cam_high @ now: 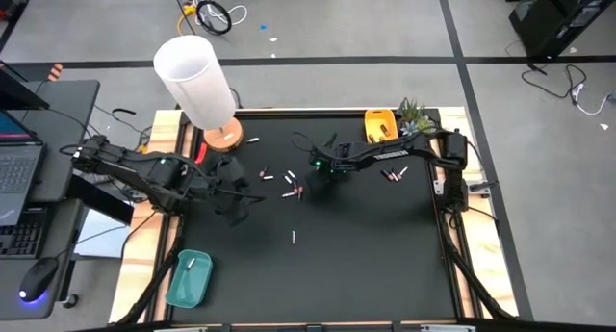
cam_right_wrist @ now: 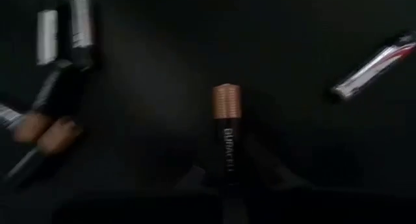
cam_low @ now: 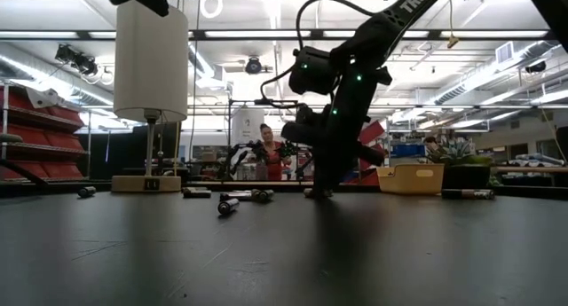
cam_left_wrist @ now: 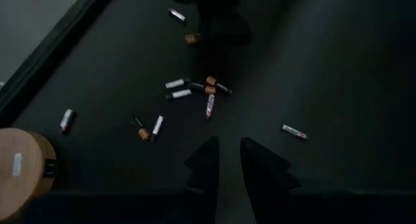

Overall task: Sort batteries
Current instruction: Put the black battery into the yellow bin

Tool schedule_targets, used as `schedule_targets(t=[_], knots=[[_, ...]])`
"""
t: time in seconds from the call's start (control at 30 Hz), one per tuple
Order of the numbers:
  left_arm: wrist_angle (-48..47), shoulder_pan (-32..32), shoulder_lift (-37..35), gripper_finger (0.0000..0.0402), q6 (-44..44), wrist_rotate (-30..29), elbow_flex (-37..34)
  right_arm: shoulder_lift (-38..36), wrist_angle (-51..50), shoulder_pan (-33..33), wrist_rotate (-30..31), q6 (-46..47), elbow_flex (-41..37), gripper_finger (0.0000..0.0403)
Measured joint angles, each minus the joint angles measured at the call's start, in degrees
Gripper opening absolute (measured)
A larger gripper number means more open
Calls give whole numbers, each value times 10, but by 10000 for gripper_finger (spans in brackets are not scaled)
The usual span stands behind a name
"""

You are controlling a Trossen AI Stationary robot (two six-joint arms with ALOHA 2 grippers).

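Note:
Small batteries lie scattered on the black table: a cluster (cam_high: 292, 185) mid-table, also seen in the left wrist view as a cluster (cam_left_wrist: 195, 89), a few more batteries (cam_high: 392, 174) toward the right, and one battery (cam_high: 294, 237) nearer. My right gripper (cam_high: 320, 170) is down at table level (cam_low: 319, 189), just right of the cluster, and is shut on a dark copper-ended battery (cam_right_wrist: 226, 136). My left gripper (cam_high: 238, 199) hovers left of the cluster. Its fingers (cam_left_wrist: 229, 160) are slightly apart and hold nothing. My right gripper pinches the dark battery by its black end (cam_right_wrist: 227, 171) between its two fingers (cam_right_wrist: 276, 177). The battery lies along the fingers and sticks out forward, its copper end (cam_right_wrist: 226, 97) pointing away. I cannot tell whether it still rests on the table.
A yellow tray (cam_high: 379, 126) sits at the far right beside a small plant (cam_high: 414, 114). A teal tray (cam_high: 189, 282) at the near left holds one white battery (cam_high: 192, 264). A lamp with a white shade (cam_high: 195, 78) on a wooden base (cam_high: 224, 136) stands at the far left. A person (cam_low: 268, 151) is in the room behind.

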Motion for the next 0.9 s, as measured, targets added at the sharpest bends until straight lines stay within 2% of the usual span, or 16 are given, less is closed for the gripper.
schedule_targets(t=[0.1, 0.2, 0.33, 0.6, 0.7, 0.83, 0.9], knots=[[9, 0, 0, 78, 0, -17, 0, -5, -14, -2, -22, -9, 1, 19], [26, 0, 0, 78, 1, -29, 0, -27, -38, -3, -33, -31, -3, 3], [55, 0, 0, 78, 2, -45, 0, -70, -73, -5, -21, -52, -7, 1], [111, 7, 0, 78, 4, -127, 0, -143, -110, -47, -17, -123, -4, 1], [139, 13, 4, 78, 2, -130, 0, -172, -112, -71, -50, -149, -3, 1], [163, 15, 17, 78, -10, -138, 0, -189, -107, -94, -175, -168, -3, 7], [166, 19, 26, 78, -14, -152, 0, -189, -109, -81, -194, -201, -3, 24]])
